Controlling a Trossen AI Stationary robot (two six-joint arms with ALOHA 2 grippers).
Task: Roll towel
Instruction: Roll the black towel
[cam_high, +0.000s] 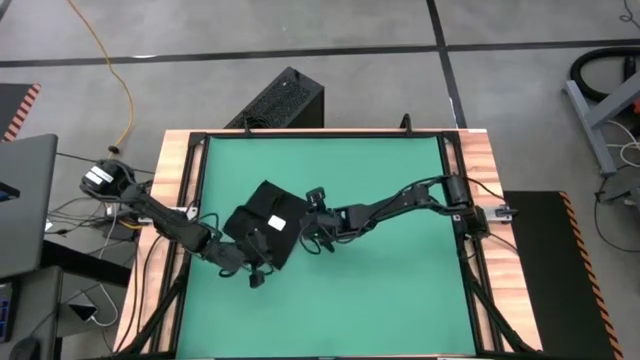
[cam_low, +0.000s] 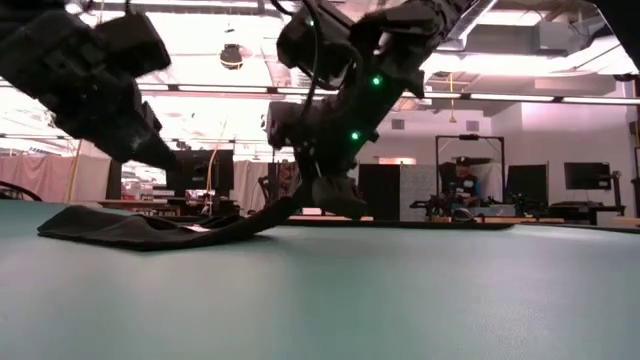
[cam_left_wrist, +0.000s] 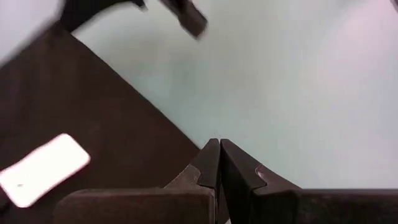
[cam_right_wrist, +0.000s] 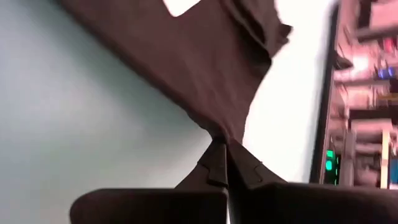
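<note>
Your right gripper (cam_right_wrist: 225, 163) has its fingers clamped on the plain black soft cloth towel (cam_high: 268, 225), lifting one edge; left gripper (cam_left_wrist: 219, 163) fingers together, empty. No roll formed yet; rolling remains.

The surface (cam_high: 380, 290) is a green mat with wooden edges and a black frame; a black towel (cam_high: 268, 228) lies on it left of the middle, one edge lifted.

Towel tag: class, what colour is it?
White, against the black towel; the tag shows best in the left wrist view.
</note>
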